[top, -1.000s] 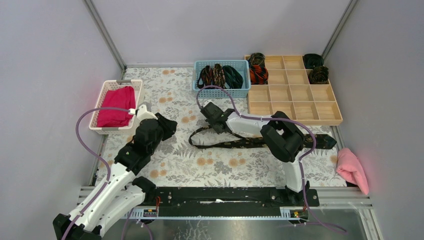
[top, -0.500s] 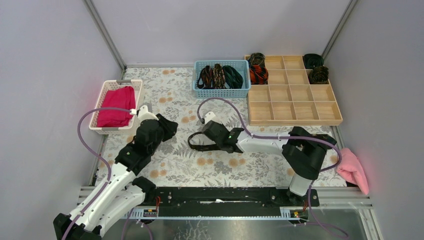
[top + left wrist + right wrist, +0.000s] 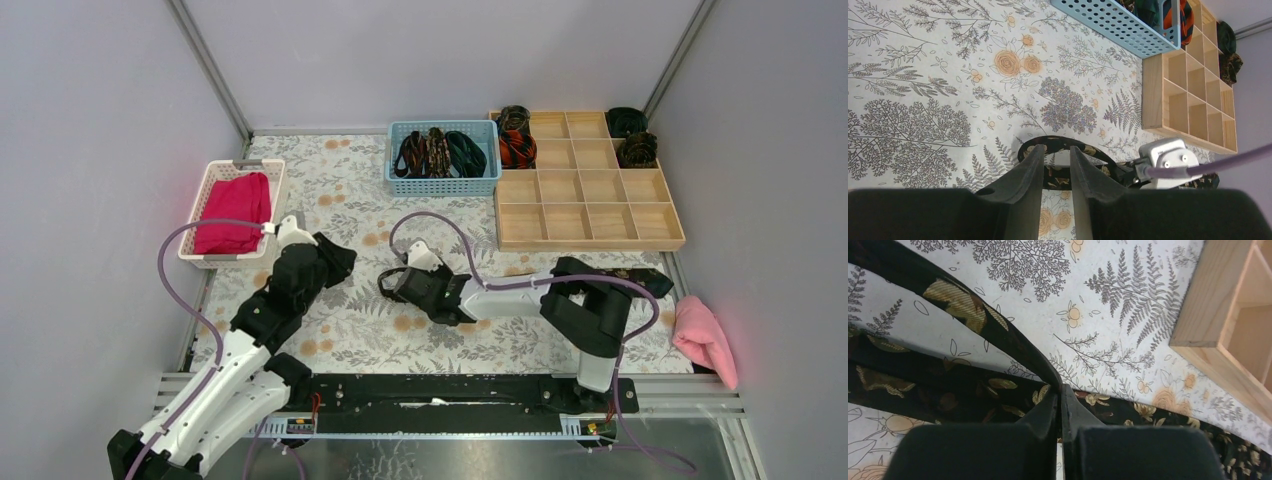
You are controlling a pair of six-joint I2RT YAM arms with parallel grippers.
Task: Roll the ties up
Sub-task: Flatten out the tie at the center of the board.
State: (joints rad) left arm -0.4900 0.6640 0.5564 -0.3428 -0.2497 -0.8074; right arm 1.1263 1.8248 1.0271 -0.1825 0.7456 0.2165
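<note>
The black gold-flecked tie (image 3: 923, 385) is lying looped on the floral tablecloth (image 3: 923, 75), the right gripper (image 3: 1060, 399) clenching its edge, the left gripper (image 3: 1056, 165) hovering near it, jaws apart.

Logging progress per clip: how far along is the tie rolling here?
Done: four rolled ties sit in the wooden organizer. In hand: the right claw is shut on a black gold-flecked tie lying on the table, one end looped; the left claw hangs open nearby. Left: that tie and several loose ties in the blue basket.
</note>
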